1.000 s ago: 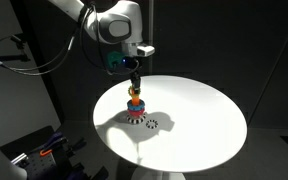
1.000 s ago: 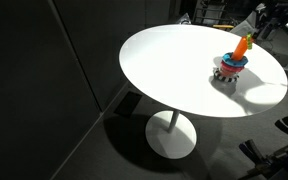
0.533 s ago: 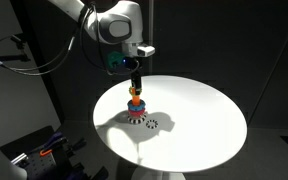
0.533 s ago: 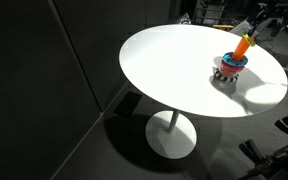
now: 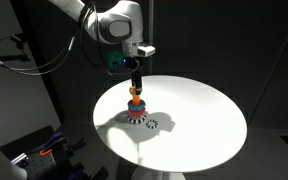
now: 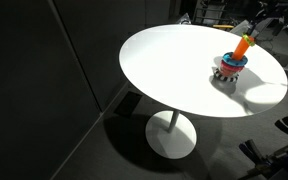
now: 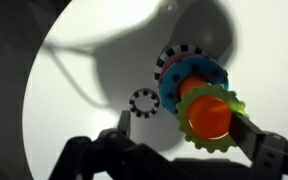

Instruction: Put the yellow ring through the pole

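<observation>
In the wrist view the yellow ring sits round the orange top of the pole, above the blue ring of the stacking toy. My gripper is open astride it. One finger stands well clear of the ring. The other finger is right at its rim. In both exterior views the gripper hangs straight over the pole; the yellow ring can be made out there too.
A small black-and-white speckled ring lies loose on the white round table beside the toy. The toy stands towards one side of the table, with dark floor around the pedestal.
</observation>
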Controlling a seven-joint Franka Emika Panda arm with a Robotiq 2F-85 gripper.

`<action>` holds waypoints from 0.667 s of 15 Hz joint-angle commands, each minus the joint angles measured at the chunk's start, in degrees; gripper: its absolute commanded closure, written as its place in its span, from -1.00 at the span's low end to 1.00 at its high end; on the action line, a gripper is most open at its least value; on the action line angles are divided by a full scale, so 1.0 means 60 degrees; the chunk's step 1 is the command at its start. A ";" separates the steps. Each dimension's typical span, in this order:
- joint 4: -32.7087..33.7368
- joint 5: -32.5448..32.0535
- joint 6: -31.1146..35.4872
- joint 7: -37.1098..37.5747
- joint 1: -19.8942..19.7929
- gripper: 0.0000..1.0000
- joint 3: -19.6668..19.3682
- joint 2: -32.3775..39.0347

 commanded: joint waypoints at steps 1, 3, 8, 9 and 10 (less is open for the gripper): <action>0.0368 -0.0072 -0.0260 0.0093 0.0015 -1.00 -0.0015 0.0180; 0.0425 -0.0082 -0.0279 0.0125 0.0027 -1.00 -0.0011 0.0247; 0.0594 -0.0085 -0.0282 0.0175 0.0066 -1.00 -0.0008 0.0470; 0.0635 -0.0081 -0.0289 0.0180 0.0074 -1.00 -0.0009 0.0514; 0.0678 -0.0088 -0.0296 0.0192 0.0086 -1.00 -0.0010 0.0562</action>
